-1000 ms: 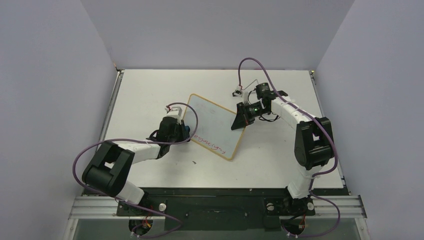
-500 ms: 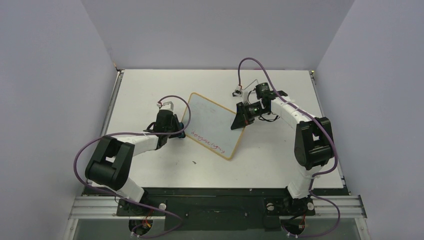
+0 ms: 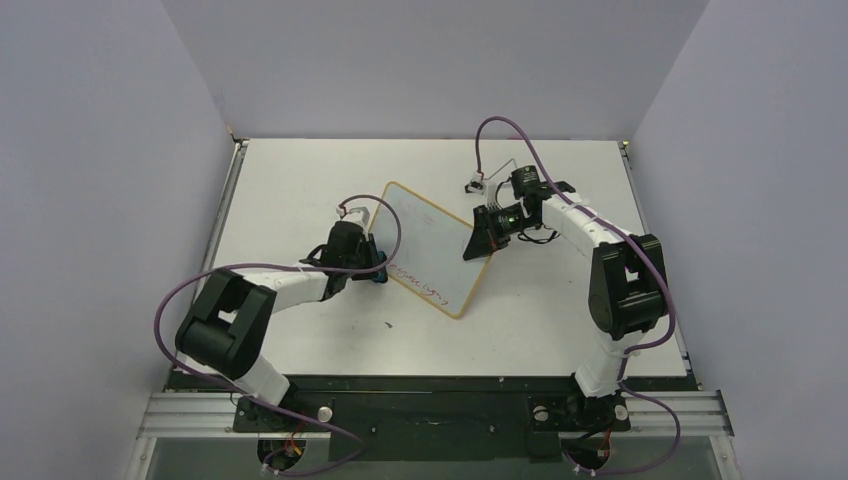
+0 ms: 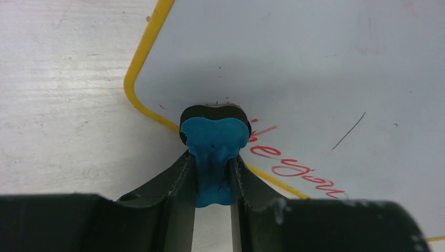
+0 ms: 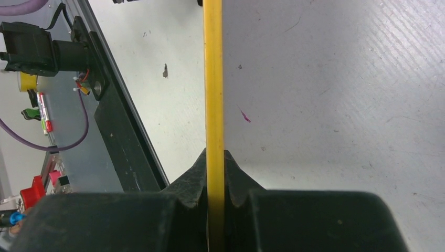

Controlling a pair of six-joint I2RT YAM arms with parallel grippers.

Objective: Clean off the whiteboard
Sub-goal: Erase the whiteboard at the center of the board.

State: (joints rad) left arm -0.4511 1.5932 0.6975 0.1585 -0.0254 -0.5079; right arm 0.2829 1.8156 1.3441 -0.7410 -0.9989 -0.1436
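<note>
The whiteboard [image 3: 430, 245] is a small white board with a yellow frame, tilted in the middle of the table. A line of red handwriting [image 4: 294, 170] runs along its near-left edge. My left gripper [image 3: 375, 266] is shut on the blue-and-black eraser [image 4: 214, 131], whose black face rests on the board at its left corner, at the start of the red writing. My right gripper [image 3: 482, 242] is shut on the board's right edge; the yellow frame [image 5: 213, 79] runs between its fingers [image 5: 239, 181].
The white table [image 3: 300, 180] ends at a black rail [image 3: 430, 385] at the near edge. Grey walls stand on three sides. Purple cables loop from both arms. My right wrist camera shows behind the board.
My left gripper with the eraser moved away to the board's left corner and back a little right onto the start of the red writing. The right gripper and board stayed put.
</note>
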